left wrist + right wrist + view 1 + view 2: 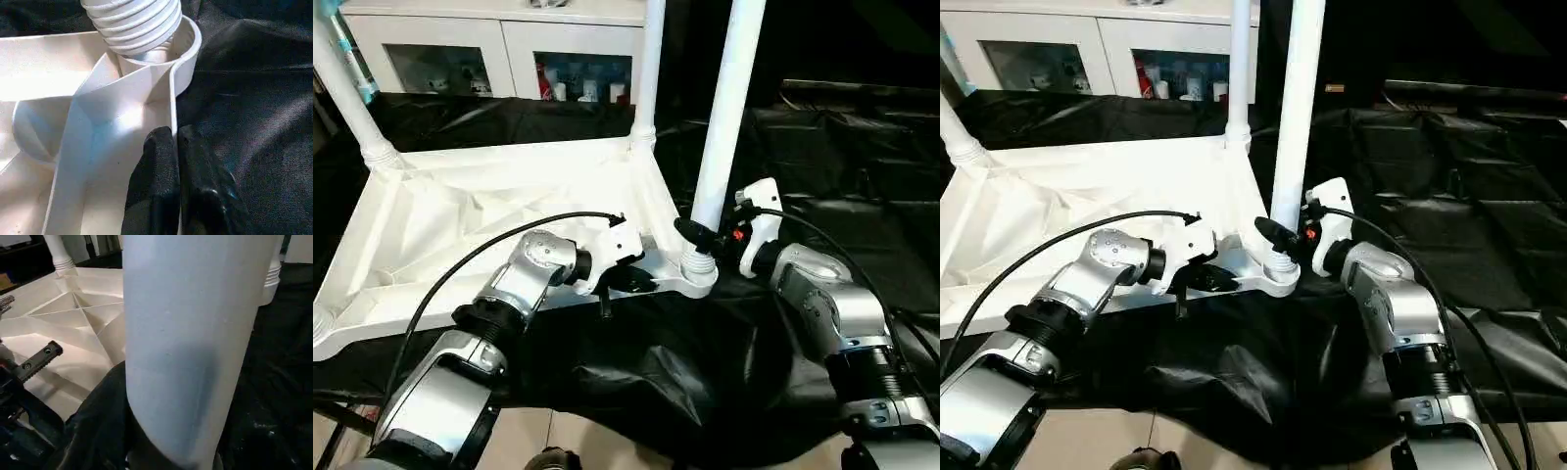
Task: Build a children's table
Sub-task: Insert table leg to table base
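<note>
**Two hands at the near corner of the upturned children's table**

The left hand (625, 284) is clenched: in the left wrist view its two black fingers (156, 181) press together over the thin edge wall of the table top (460, 220), one on each side of the rim, so it pinches that rim just beside the near corner socket (697, 274). The right hand (705, 238) wraps the near leg (729, 108) low down, its fingers closed around the tube just above the ribbed collar.

The children's table lies upside down on black sheeting (822, 176). Its ribbed, X-braced underside faces up. The near leg stands upright in the corner socket between the two hands. A second leg (648, 69) stands in the far corner socket, and a third leg (347, 98) leans out from the far corner on the robot's left.

The left wrist view shows what the head views cannot: the threaded end (132, 22) of the near leg seated in the round socket, and a half-round pocket (36, 129) moulded into the ribbing. The right wrist view shows the leg's smooth white tube close up, with the left hand's serrated finger (39, 357) above the braces.

Behind stands a white cabinet (499, 44) with glass doors; small items sit inside, their labels too small to read. No writing is legible anywhere.
</note>
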Tool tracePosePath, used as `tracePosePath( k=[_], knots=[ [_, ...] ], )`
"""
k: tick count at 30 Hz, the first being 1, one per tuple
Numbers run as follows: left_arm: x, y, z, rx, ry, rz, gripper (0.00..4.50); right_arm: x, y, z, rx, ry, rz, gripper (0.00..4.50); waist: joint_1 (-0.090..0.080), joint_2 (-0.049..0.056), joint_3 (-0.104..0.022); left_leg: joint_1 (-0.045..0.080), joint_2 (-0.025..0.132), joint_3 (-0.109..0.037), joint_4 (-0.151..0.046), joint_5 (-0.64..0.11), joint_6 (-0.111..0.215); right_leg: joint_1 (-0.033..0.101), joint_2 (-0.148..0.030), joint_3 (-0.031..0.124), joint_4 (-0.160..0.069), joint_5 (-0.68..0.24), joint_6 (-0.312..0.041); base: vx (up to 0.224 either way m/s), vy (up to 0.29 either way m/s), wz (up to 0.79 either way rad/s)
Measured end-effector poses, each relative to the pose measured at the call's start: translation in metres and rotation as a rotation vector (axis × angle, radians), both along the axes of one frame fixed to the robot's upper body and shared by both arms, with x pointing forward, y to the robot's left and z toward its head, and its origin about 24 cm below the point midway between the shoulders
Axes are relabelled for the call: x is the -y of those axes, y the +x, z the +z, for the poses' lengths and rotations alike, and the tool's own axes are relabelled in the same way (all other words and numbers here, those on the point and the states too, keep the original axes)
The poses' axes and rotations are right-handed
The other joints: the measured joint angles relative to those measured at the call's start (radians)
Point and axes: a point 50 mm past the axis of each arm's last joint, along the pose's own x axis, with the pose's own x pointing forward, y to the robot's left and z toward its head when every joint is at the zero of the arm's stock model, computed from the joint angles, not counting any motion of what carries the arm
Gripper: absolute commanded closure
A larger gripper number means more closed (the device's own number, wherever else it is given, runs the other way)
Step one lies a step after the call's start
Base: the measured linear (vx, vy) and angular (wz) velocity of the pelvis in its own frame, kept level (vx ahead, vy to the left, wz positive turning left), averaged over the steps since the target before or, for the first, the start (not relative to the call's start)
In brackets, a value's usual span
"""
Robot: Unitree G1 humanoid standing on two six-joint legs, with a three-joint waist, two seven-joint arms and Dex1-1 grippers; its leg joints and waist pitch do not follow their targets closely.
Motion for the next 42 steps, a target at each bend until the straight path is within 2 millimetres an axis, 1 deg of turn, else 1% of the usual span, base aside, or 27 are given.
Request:
tracePosePath(
  k=[11,14,20,25,33,42],
  knots=[
    [0.000,0.000,-0.001,-0.011,0.003,0.003,4.50,0.000,-0.001,0.000,-0.018,-0.021,0.041,2.59,-0.001,-0.005,-0.003,0.001,0.000,0.000,-0.002,0.000,0.000,0.001,0.000,0.000,-0.002,0.000,0.000,0.000,0.000,0.00],
    [-0.001,0.000,-0.001,-0.014,0.004,0.005,4.50,0.003,-0.003,-0.005,-0.064,-0.042,0.054,2.59,-0.001,-0.006,-0.003,0.001,0.000,0.000,-0.002,0.000,0.000,0.001,0.000,0.000,-0.002,0.000,0.000,0.000,0.000,0.00],
    [-0.001,0.000,0.000,-0.018,0.006,0.006,4.50,0.004,-0.005,0.000,-0.073,-0.053,0.071,2.59,-0.001,-0.006,-0.003,0.001,0.000,0.000,-0.003,0.000,0.000,0.000,0.000,0.000,-0.002,0.000,0.000,0.000,0.000,0.00],
    [-0.001,0.000,0.000,-0.019,0.007,0.007,4.50,0.004,-0.005,-0.001,-0.069,-0.050,0.070,2.59,-0.001,-0.006,-0.003,0.001,0.000,0.000,-0.003,0.000,0.000,0.000,0.000,0.000,-0.002,0.000,0.000,0.000,0.000,0.00],
    [-0.003,0.000,0.000,-0.019,0.010,0.011,4.50,0.002,-0.001,-0.009,-0.075,0.023,0.026,2.60,-0.002,-0.007,-0.004,0.001,0.000,0.000,-0.003,0.000,0.000,0.000,0.000,0.000,-0.002,0.000,0.000,0.000,0.000,0.00],
    [-0.001,0.000,-0.001,-0.020,0.013,0.005,4.50,0.012,-0.012,-0.025,-0.092,0.197,-0.035,2.60,0.002,-0.011,-0.008,0.002,0.000,0.000,-0.003,0.000,0.000,0.001,0.000,-0.001,-0.003,0.000,0.000,0.000,0.000,0.00]
  ],
)
